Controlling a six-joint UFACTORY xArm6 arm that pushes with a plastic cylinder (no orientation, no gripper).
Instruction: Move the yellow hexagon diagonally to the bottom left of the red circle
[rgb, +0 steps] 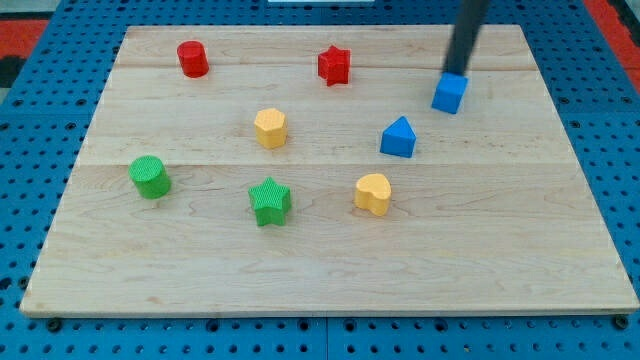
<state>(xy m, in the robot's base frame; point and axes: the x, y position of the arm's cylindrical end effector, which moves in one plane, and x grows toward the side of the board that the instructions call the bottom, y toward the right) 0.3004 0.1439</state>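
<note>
No pincer on your arm, just a rod: my tip touches the blue cube, upper right. Your yellow hexagon sits centre-left on the surface, lower right of the red circle.

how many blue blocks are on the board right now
2. A blue cube sits near the view's top right, directly under my tip. A blue house-shaped block lies below and left of it. None seem hidden.

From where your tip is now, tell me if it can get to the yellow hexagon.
Probably yes. My tip sits by the blue cube; the red star and blue triangle flank the path, leaving a gap toward the yellow hexagon.
</note>
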